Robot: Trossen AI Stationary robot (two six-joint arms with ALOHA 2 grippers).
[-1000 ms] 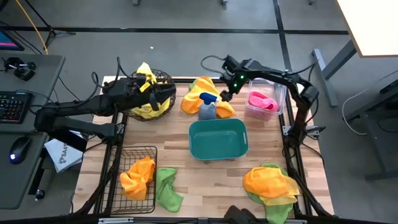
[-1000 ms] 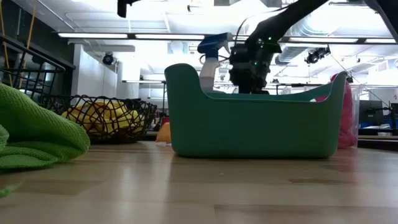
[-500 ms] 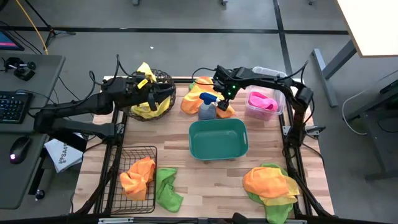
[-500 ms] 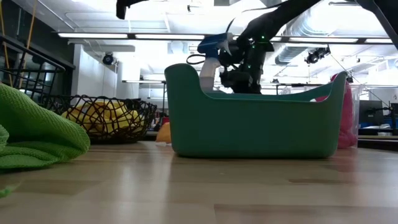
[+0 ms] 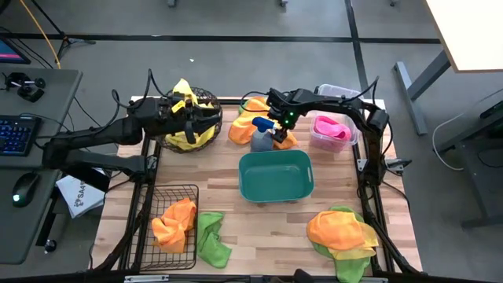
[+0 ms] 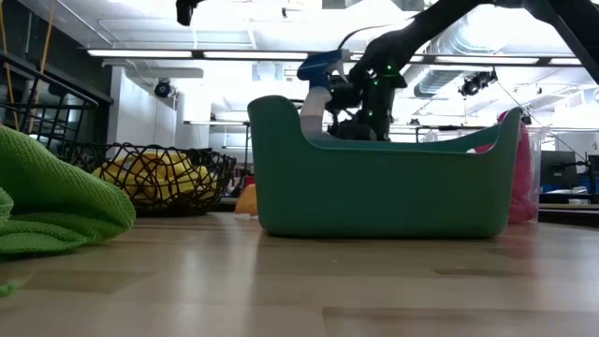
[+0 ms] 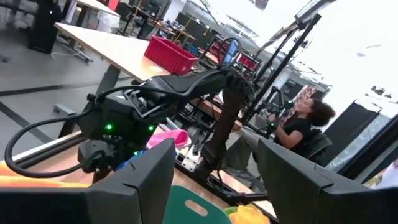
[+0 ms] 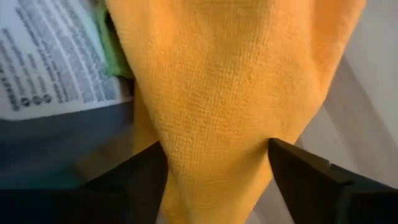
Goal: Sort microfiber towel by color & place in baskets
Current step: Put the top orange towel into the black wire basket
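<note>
My right gripper (image 5: 280, 132) is open and low over the orange-and-yellow towel pile (image 5: 245, 118) at the table's far middle, right beside the blue-grey spray bottle (image 5: 262, 135). In the right wrist view its fingers straddle an orange fold (image 8: 224, 93). My left gripper (image 5: 214, 119) hangs open and empty over the round wire basket (image 5: 206, 96), which holds yellow towels (image 5: 182, 140). The clear bin (image 5: 352, 118) holds a pink towel (image 5: 330, 128). An orange towel (image 5: 174, 222) lies in the rectangular wire basket (image 5: 157, 191). My right gripper stands open on the orange towel's raised fold (image 8: 214, 186), which fills the gap and meets the inner faces of both fingers (image 8: 130, 180). The fingers come from above, slanting in from the table's right. The towel lies on its pile on the table, against the spray bottle (image 8: 50, 56).
The teal tub (image 5: 275, 174) stands at mid-table, just near of the spray bottle. A green towel (image 5: 211, 240) lies beside the rectangular basket. A mixed orange, yellow and green heap (image 5: 342, 232) sits at the near right. A person (image 7: 305, 124) sits beyond the table.
My right gripper has moved down, onto the orange-and-yellow pile next to the spray bottle. The left arm has kept still over the round basket.
</note>
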